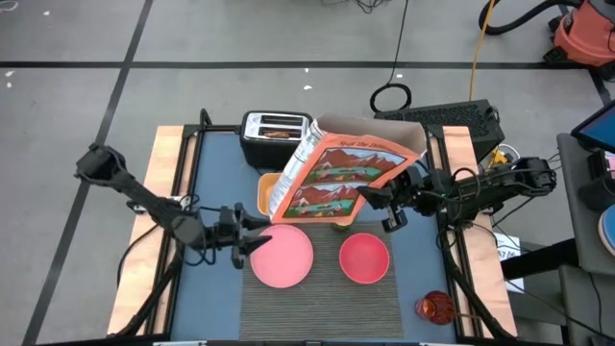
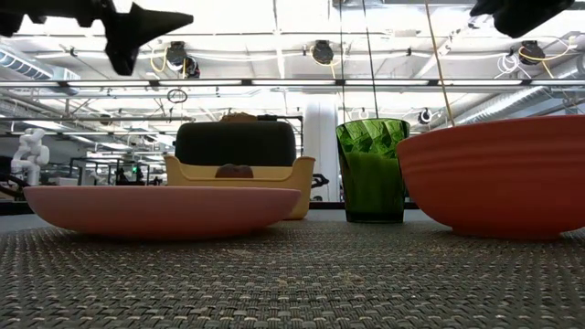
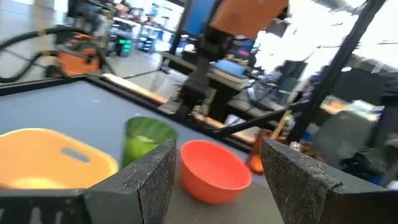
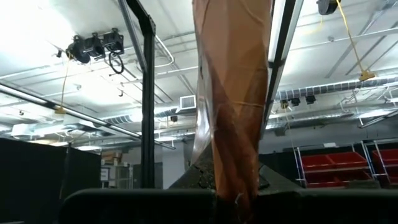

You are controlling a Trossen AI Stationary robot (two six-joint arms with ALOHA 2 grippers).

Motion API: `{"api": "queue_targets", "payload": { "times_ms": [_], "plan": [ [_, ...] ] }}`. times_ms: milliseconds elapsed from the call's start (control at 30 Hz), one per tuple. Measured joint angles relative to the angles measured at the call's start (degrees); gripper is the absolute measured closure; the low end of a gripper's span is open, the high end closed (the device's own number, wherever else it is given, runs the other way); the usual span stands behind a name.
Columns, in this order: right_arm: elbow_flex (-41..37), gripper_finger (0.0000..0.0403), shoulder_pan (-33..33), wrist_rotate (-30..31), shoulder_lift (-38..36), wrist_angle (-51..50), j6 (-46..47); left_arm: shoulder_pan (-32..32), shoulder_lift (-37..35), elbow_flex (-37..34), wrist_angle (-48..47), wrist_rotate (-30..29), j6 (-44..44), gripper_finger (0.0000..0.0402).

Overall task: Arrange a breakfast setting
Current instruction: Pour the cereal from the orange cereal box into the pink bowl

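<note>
Dark grey ribbed placemat [image 2: 292, 279], foreground: bears round pink plate [image 1: 282, 256] and pink bowl [image 1: 364, 258], apart. Green cup [image 2: 371, 169] and yellow tray [image 1: 268, 192] behind; black toaster [image 1: 274, 135] at rear. Right gripper [image 1: 381, 202]: clamped on orange-red cereal box [image 1: 341, 171], tilted, raised above the tray. Left gripper [image 1: 252, 240]: fingers spread, empty, at the plate's edge.

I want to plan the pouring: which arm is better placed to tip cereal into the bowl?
The right. Its tool already holds the cereal box lifted and tilted just behind the bowl. The left tool is open at the plate rim, farther away.
</note>
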Motion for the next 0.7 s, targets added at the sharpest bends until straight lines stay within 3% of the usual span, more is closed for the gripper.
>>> {"api": "queue_targets", "payload": {
  "times_ms": [300,700],
  "plan": [
    [0.00,0.0403,-0.02,-0.11,0.00,-0.15,-1.11,4.66,1.96,3.69,2.37,9.78,5.68,0.0164],
    [0.00,0.0403,-0.04,-0.11,0.02,-0.38,-1.07,7.58,1.96,8.03,2.37,12.80,15.07,0.0164]
  ]
}}
